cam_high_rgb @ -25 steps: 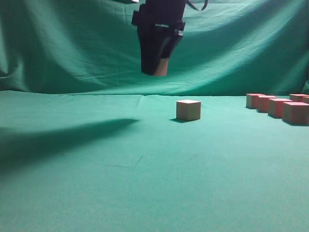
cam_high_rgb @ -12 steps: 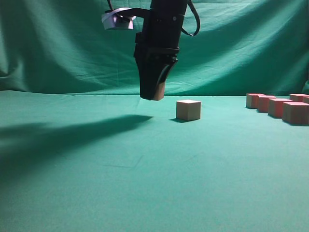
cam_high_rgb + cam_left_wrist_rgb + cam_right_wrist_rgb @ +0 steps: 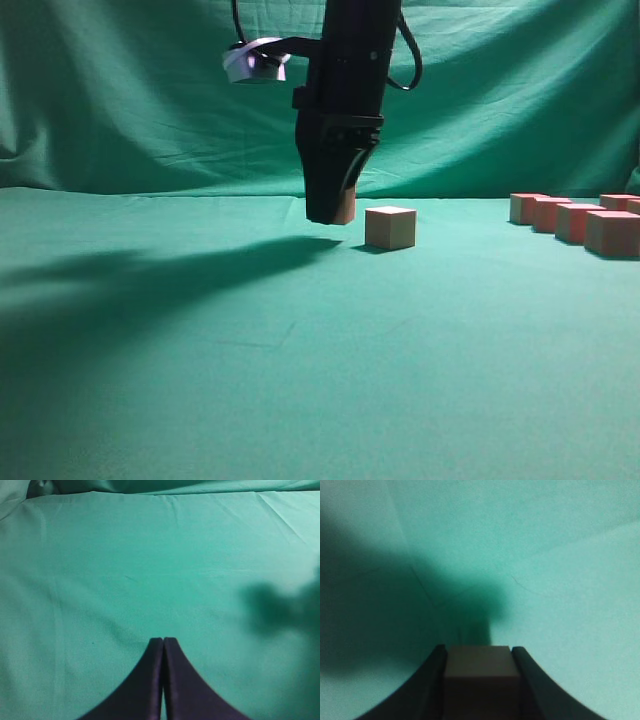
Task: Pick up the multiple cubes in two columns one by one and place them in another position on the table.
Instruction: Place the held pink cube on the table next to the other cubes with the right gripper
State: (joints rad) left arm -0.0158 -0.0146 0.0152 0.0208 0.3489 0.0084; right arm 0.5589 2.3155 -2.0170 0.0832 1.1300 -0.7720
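Cube [image 3: 478, 672] clamped between right gripper [image 3: 330, 215] jaws, hanging just above table [image 3: 300, 380], close left of lone placed cube [image 3: 390, 227]. Left gripper [image 3: 163, 642] fully closed, holding nothing.

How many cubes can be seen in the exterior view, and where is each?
7, perhaps more: one held in the right pincer above the table, one cube resting just right of it, and five in the rows at the right edge, where others may be cut off.
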